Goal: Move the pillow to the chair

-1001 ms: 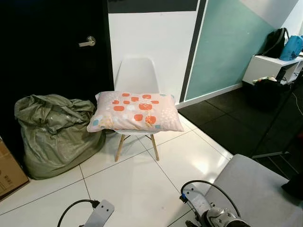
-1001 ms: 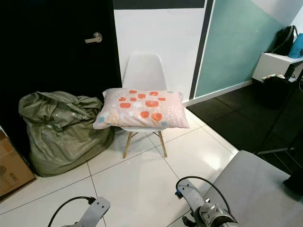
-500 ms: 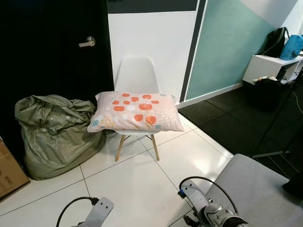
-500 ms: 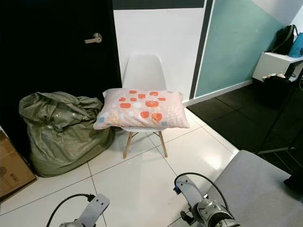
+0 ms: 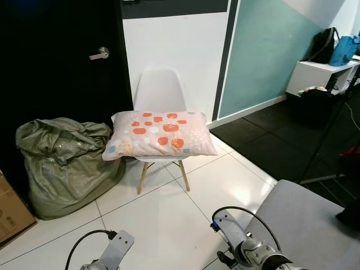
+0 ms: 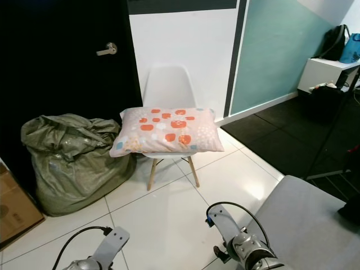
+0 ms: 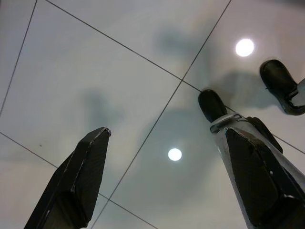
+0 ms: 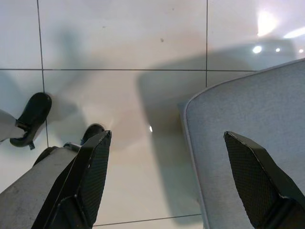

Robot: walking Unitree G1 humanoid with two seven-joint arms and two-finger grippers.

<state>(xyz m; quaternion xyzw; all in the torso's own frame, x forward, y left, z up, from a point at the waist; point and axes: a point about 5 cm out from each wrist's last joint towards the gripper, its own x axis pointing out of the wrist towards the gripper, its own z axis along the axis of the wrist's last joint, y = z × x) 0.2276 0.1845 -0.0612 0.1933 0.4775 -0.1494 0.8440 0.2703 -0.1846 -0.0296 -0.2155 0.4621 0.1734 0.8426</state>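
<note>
A pink pillow (image 5: pixel 159 134) with orange and white spots lies flat across the seat of a white shell chair (image 5: pixel 160 90) on wooden legs, against the white wall ahead. Both arms hang low at the bottom of the eye views, left wrist (image 5: pixel 115 251) and right wrist (image 5: pixel 247 250). In the left wrist view my left gripper (image 7: pixel 167 181) is open over bare floor tiles. In the right wrist view my right gripper (image 8: pixel 167 176) is open too, over the tiles and the edge of a grey pad (image 8: pixel 248 119). Nothing is held.
A stuffed green sack (image 5: pixel 62 160) sits left of the chair, with a cardboard box (image 5: pixel 11 208) at the far left. A black door (image 5: pixel 56 56) stands behind. A grey surface (image 5: pixel 315 225) lies at my right. A white desk with bags (image 5: pixel 323 73) is far right.
The view has shifted slightly, with the scene sitting a bit lower and left. The pillow stays on the chair. Both arms remain hanging low.
</note>
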